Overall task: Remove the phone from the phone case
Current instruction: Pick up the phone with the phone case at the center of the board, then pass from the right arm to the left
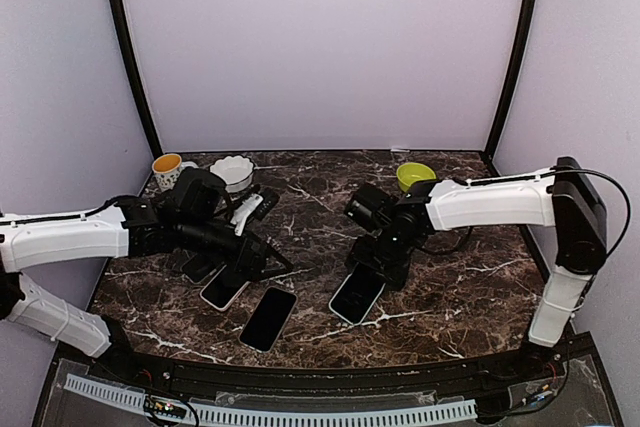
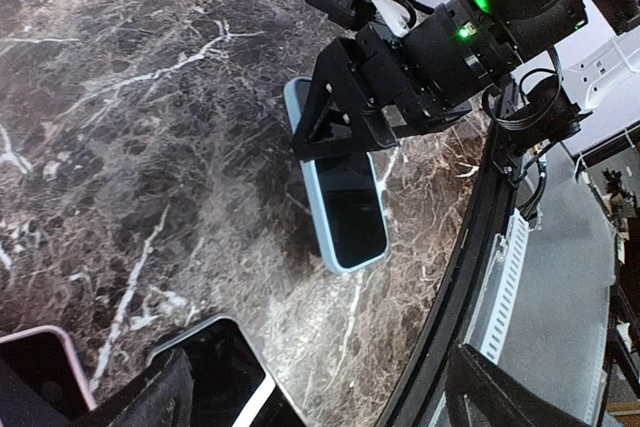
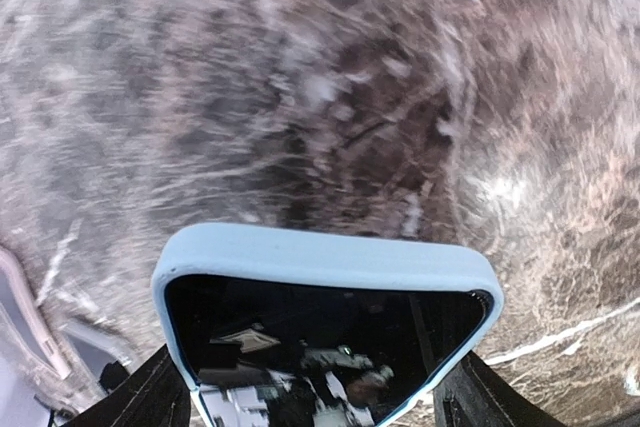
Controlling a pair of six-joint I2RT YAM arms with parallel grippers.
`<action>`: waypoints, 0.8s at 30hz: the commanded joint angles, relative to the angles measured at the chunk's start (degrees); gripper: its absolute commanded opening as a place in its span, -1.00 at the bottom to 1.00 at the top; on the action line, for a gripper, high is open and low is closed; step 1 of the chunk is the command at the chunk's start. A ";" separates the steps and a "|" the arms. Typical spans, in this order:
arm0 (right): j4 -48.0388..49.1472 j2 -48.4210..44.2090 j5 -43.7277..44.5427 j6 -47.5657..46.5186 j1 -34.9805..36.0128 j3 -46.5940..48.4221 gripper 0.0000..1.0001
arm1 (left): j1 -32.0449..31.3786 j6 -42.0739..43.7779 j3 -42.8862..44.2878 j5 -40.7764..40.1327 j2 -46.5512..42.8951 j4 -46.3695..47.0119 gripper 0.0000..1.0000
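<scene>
At about nine o'clock on the marble tabletop (image 1: 450, 287), the left gripper (image 2: 320, 362) is raised with its fingers (image 2: 150, 397) spread wide and holding nothing. It is above a white-cased phone (image 1: 222, 288), with a bare black phone (image 1: 268, 318) just to the right at six o'clock. A white patterned mug (image 1: 166, 165) and a white bowl (image 1: 232, 171) stand at the far left, near eleven o'clock. Right of centre, at about five o'clock, the light-blue phone case (image 3: 320, 259) is held just off the table, screen up, with the phone (image 2: 345, 207) seated inside it. The right gripper (image 3: 315, 359) is down over the case's far end, its fingers (image 3: 140, 397) one at each long edge and close against the rim. They are pinching it. A green bowl (image 1: 414, 175) sits beyond, at one o'clock. The case looks like soft, rubbery silicone that should flex and peel at a corner. The phone is probably stiff, fairly heavy, glass-faced and slippery. It seems wiser to pin the case by its edges and lever a corner lip back than to squeeze the screen.
</scene>
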 commanded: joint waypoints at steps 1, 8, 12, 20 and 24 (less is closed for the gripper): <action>7.22 -4.76 2.71 -3.98 0.24 -1.17 0.01 | -0.17 -5.40 -2.31 8.45 3.88 11.31 0.79; 14.14 -8.19 3.54 -8.42 -0.02 -3.95 0.01 | -0.17 -7.37 -2.17 14.66 13.18 22.90 0.74; 17.67 -10.30 2.54 -10.48 -1.03 -5.84 0.01 | -0.11 -5.66 -2.25 13.02 17.19 26.74 0.57; 20.69 -12.96 0.25 -13.80 -2.59 -6.73 0.01 | -0.01 -7.73 -3.06 16.61 23.59 37.66 0.37; 21.89 -13.26 -1.68 -14.45 -3.10 -6.83 0.01 | -0.08 -10.15 -3.35 17.17 25.67 42.56 0.31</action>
